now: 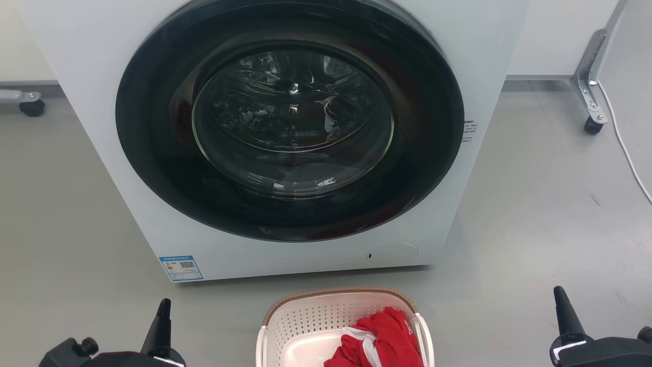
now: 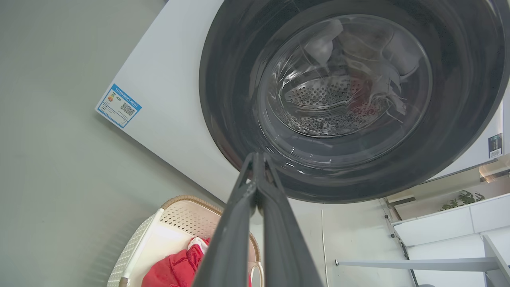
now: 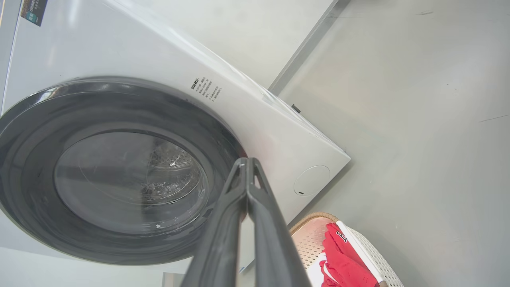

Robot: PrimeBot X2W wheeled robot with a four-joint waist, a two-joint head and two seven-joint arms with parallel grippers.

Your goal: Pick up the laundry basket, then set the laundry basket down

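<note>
No wording is legible. The washing machine carries a blue-bordered sticker with a QR code at its lower left, and tiny print right of the door.

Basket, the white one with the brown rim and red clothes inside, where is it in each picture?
Head view: the cream-white perforated plastic laundry basket sits at the bottom centre.
Left wrist view: the laundry basket is at the bottom, left of centre, partly behind the left gripper.
Right wrist view: the laundry basket is at the bottom right, beside the right gripper.
Shared landmark: the white front-loading washing machine with a dark round door, just beyond the basket.
</note>
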